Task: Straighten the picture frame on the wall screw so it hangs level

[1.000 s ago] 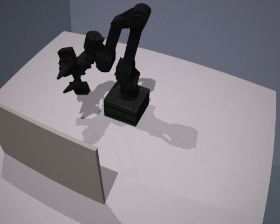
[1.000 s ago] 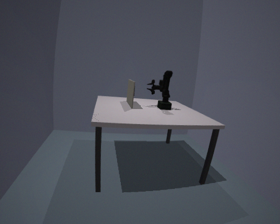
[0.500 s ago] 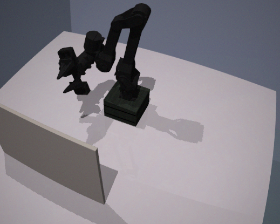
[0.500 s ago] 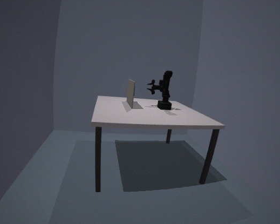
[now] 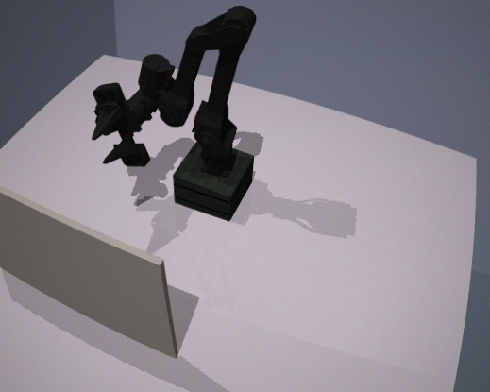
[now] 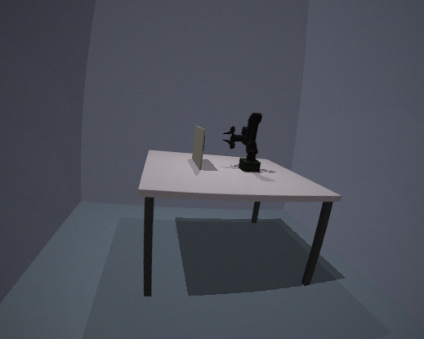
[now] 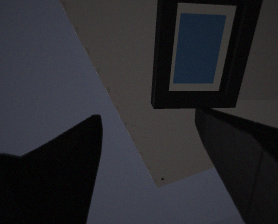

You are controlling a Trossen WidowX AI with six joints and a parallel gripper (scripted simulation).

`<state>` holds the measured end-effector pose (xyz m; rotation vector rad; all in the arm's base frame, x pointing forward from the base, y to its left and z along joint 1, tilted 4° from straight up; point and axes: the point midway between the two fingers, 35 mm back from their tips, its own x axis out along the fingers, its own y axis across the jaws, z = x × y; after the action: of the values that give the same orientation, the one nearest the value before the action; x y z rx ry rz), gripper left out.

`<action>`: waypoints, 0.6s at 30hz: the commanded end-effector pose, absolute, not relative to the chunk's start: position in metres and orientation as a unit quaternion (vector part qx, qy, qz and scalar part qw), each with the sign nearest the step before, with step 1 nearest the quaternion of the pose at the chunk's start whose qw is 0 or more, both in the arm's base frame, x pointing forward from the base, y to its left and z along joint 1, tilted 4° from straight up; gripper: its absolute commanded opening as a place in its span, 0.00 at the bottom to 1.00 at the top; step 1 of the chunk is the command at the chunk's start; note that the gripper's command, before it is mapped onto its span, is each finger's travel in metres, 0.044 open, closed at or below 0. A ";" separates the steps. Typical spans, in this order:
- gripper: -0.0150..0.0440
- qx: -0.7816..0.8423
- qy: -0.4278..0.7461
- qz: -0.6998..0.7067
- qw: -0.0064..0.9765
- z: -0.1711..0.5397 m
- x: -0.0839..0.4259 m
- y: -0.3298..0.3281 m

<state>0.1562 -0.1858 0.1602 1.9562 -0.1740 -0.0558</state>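
Note:
The picture frame, with a black border (image 7: 192,99), a pale mat and a blue picture, hangs on the upright board (image 5: 77,280) (image 6: 198,148) (image 7: 132,95). In the wrist view, which seems turned on its side, its edges are not parallel to the board's. Its end at the lower part of that view sits closer to the board's long edge, so it hangs tilted. The screw and notched strip are hidden. My gripper (image 5: 100,150) (image 6: 224,136) (image 7: 148,118) is open and empty, in front of the board with a gap between. One fingertip overlaps the frame's near end only in view.
The board stands on the white table (image 5: 361,280) (image 6: 230,185) and hides the frame in the top view. My arm's dark green base block (image 5: 213,187) (image 6: 249,165) stands on the table facing the board. A small dark dot (image 7: 162,178) marks the board's corner.

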 end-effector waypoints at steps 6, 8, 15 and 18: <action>0.69 0.830 -0.071 -0.022 0.553 0.160 0.156 -0.185; 0.69 0.830 -0.071 -0.022 0.553 0.160 0.156 -0.185; 0.69 0.830 -0.074 -0.022 0.552 0.162 0.161 -0.187; 0.69 0.839 -0.077 -0.015 0.538 0.172 0.183 -0.190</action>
<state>0.1663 -0.1876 0.1613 2.0003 -0.1780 -0.0501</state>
